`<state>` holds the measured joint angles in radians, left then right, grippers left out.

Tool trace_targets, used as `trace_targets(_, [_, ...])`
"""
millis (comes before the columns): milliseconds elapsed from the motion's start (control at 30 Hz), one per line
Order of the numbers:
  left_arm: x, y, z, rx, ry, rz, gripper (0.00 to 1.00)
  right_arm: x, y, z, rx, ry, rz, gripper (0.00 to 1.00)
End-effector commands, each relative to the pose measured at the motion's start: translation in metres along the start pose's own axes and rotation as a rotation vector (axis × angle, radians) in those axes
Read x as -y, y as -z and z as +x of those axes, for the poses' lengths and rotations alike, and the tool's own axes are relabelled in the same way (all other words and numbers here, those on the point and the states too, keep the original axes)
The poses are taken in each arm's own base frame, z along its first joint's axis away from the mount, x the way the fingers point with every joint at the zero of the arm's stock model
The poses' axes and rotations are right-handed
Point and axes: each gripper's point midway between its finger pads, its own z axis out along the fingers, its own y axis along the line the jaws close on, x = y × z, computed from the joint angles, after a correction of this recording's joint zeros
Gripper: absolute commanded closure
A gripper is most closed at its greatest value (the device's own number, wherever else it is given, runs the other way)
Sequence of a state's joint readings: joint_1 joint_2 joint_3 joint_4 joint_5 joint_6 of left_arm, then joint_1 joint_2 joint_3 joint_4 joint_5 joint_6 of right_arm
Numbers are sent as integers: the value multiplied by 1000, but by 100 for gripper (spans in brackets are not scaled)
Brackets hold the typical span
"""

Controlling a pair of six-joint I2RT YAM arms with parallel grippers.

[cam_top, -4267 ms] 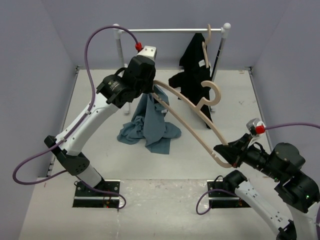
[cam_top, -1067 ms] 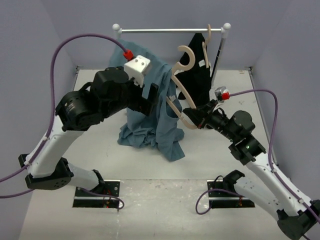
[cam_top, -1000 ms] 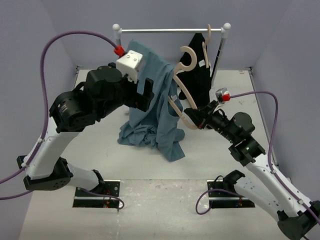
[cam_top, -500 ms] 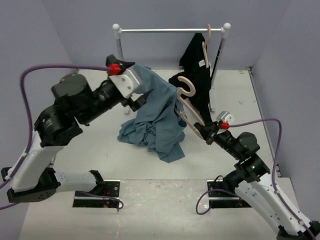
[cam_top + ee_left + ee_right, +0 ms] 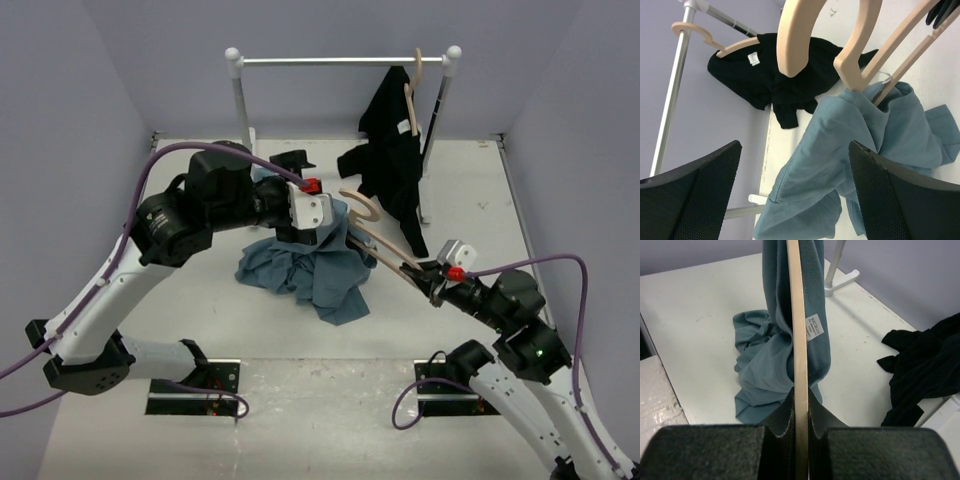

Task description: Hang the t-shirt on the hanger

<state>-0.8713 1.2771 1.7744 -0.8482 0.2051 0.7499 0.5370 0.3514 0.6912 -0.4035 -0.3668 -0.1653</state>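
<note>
The blue-grey t-shirt [image 5: 305, 272] lies slumped on the table, its upper part hung on the far arm of the pale wooden hanger [image 5: 385, 240]. My right gripper [image 5: 429, 277] is shut on the hanger's near end. In the right wrist view the hanger [image 5: 797, 330] runs edge-on out of the right gripper [image 5: 800, 396] into the t-shirt [image 5: 771, 357], whose white label shows. My left gripper [image 5: 318, 238] hovers over the heap. Its fingers [image 5: 695, 192] stand wide apart and hold nothing, with the t-shirt [image 5: 840, 150] and the hanger's hook [image 5: 795, 35] beyond them.
A black garment [image 5: 388, 150] hangs on a second wooden hanger [image 5: 412, 90] from the white rail [image 5: 340, 61] at the back right, trailing onto the table. The rail's posts [image 5: 240, 100] stand at the back. Lilac walls close three sides.
My left arm has moved up and opened its gripper, and the t-shirt has sunk from a raised drape into a heap. My right arm has lowered the hanger and moved it toward the back left.
</note>
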Motion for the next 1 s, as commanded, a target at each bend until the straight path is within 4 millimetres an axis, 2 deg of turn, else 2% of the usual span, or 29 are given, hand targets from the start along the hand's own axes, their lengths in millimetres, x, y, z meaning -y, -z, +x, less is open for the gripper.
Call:
trace_targets(0, [6, 1, 4, 1, -33, 50, 10, -4, 14, -36, 63, 100, -31, 100])
trace_targets(133, [20, -10, 15, -23, -3, 118, 17, -11, 23, -53, 85, 152, -70, 100])
trace_targets(267, [36, -16, 18, -14, 37, 205, 19, -14, 30, -59, 65, 195, -94, 100])
trace_targets(300, [38, -16, 17, -11, 39, 219, 23, -14, 30, -60, 60, 199, -100, 100])
trace_targets(400, [40, -19, 16, -1, 59, 232, 76, -20, 33, -66, 52, 228, -143, 100])
trace_targets(467, [37, -20, 15, -4, 78, 219, 100, -18, 33, -69, 58, 243, -138, 100])
trace_targets(767, [50, 1, -6, 109, 97, 249, 100, -4, 15, -72, 97, 214, -77, 100])
trace_targets(800, [51, 1, -4, 106, 112, 241, 100, -2, 14, -78, 123, 184, -56, 92])
trace_targets(867, [46, 0, 2, 81, 179, 182, 100, 15, 13, -81, 152, 104, 53, 63])
trace_targets(900, [46, -1, 7, 69, 212, 157, 100, 22, 17, -87, 182, 52, 108, 39])
trace_targets(933, [43, 0, 27, 2, 255, 77, 100, 54, 31, -88, 213, -54, 327, 3])
trace_targets(967, [35, 0, 32, -14, 289, 14, 100, 65, 39, -86, 237, -163, 413, 1])
